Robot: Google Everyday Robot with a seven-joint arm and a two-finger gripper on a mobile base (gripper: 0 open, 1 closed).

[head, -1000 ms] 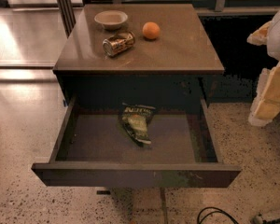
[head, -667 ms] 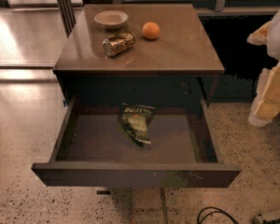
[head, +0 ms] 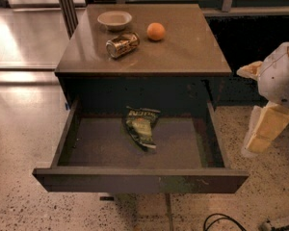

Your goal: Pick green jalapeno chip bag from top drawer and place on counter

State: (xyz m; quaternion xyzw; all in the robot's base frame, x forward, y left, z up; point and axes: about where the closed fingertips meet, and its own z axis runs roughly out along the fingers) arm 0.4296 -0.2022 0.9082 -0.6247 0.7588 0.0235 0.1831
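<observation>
While the gripper (head: 258,141) hangs right of the drawer (head: 139,179), outside its right wall and well apart from the bag (head: 141,128), it is spread fully open. Bring it over that wall and come down from above onto the bag, which lies crumpled mid-floor, toward the back. Mind the cabinet face just behind the bag and the counter (head: 183,47) edge above it. The counter's right half offers room; can (head: 122,44), orange (head: 155,31) and bowl (head: 114,19) sit back-left.
</observation>
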